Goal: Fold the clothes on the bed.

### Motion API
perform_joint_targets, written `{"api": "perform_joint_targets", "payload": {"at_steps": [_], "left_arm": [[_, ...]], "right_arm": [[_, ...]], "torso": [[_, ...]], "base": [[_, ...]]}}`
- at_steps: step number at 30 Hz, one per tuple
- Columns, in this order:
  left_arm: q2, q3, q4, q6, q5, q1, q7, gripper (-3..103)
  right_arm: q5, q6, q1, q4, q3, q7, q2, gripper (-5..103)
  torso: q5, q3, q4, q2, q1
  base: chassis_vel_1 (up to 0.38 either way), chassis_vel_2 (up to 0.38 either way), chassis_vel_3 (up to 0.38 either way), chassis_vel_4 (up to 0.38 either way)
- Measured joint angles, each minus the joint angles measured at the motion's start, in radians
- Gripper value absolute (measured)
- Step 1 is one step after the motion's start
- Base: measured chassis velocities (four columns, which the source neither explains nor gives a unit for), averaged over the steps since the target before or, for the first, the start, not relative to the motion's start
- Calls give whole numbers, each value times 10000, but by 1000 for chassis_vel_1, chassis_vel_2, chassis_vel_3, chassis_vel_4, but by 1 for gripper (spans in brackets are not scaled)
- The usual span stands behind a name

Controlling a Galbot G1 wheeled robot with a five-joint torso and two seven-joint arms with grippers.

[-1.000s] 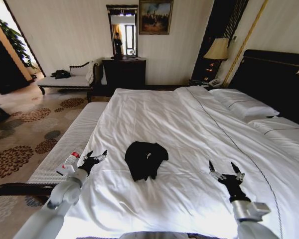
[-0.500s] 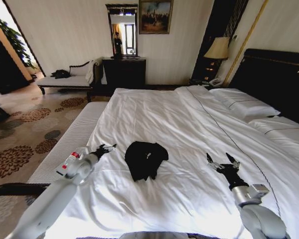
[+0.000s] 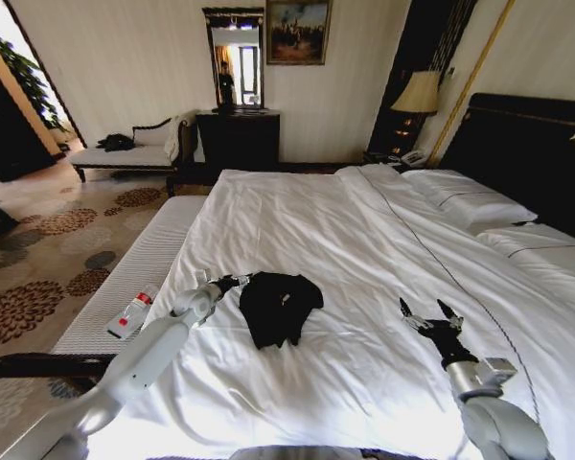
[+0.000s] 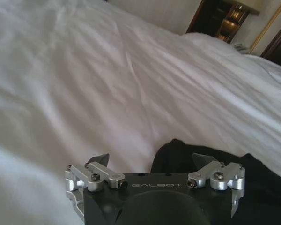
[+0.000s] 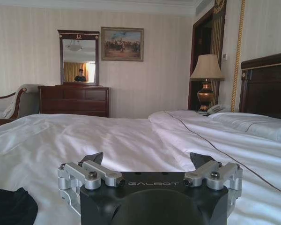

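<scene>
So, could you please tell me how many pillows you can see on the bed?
2. One pillow lies by the headboard, farther from the robot; the second pillow lies beside it, nearer the robot. Others may be hidden.

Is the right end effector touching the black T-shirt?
No, the right end effector hangs open over bare duvet, well apart from the T-shirt.

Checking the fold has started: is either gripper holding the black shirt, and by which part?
Nothing is held. The left gripper is open at the crumpled black cotton T-shirt's edge; the right gripper is open over the white duvet.
</scene>
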Motion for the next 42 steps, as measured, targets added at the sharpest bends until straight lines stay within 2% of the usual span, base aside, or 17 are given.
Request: {"api": "perform_joint_targets", "payload": {"at_steps": [6, 8, 9, 11, 12, 14, 15, 19, 31, 33, 36, 39, 40, 42], "left_arm": [[-280, 133, 392, 100, -5, -131, -75, 97], [-388, 158, 510, 126, -29, -187, -209, 90], [-388, 158, 510, 126, -29, -187, -209, 90], [-424, 226, 562, 158, -57, -233, -268, 80], [-430, 246, 574, 160, -57, -245, -267, 80], [-445, 356, 633, 168, -58, -324, -230, 69], [-445, 356, 633, 168, -58, -324, -230, 69], [-592, 558, 836, 220, -84, -521, -200, 49], [-844, 663, 1119, 285, -157, -697, -313, 45], [-824, 620, 1082, 286, -201, -697, -397, 36], [-808, 608, 1050, 295, -255, -715, -421, 31], [-808, 583, 1039, 298, -292, -735, -432, 15], [-808, 583, 1039, 298, -292, -735, -432, 15], [-805, 504, 1034, 298, -301, -686, -429, 4]], "right_arm": [[0, -5, 26, -39, 1, 51, 7, 100], [4, -14, 43, -63, 0, 99, 3, 100], [4, -14, 43, -63, 0, 99, 3, 100], [5, -15, 42, -78, -6, 125, 2, 100], [6, -15, 41, -80, -7, 129, 2, 100], [26, -18, 40, -80, -10, 152, 1, 100], [26, -18, 40, -80, -10, 152, 1, 100], [73, -32, 39, -64, 0, 178, -24, 100], [222, -45, -13, -30, 92, 211, 13, 100], [303, -98, 52, -43, 50, 270, -26, 100], [354, -141, 120, -88, -7, 312, -84, 100], [485, -238, 208, -152, -109, 374, -184, 100], [485, -238, 208, -152, -109, 374, -184, 100], [597, -318, 230, -165, -165, 425, -242, 100]], "torso": [[-1, 0, -1, 0, 0], [-1, 0, -1, 0, 0], [-1, 0, -1, 0, 0], [0, 0, -1, 1, 0], [-1, 0, -1, 0, 0], [1, -1, -1, 2, -1], [1, -1, -1, 2, -1], [0, -1, -1, 2, -1], [-1, -1, -4, 2, -1], [-1, -1, -2, 2, -1], [-1, -1, 0, 1, -1], [-1, -1, -2, 2, -1], [-1, -1, -2, 2, -1], [0, -1, -2, 1, -1]], "base": [[0, 0, 0, 0], [0, 0, 0, 0], [0, 0, 0, 0], [0, 0, 0, 0], [0, 0, 0, 0], [0, 0, 0, 0], [0, 0, 0, 0], [0, 0, 0, 0], [0, 0, 0, 0], [0, 0, 0, 0], [0, 0, 0, 0], [0, 0, 0, 0], [0, 0, 0, 0], [0, 0, 0, 0]]}}
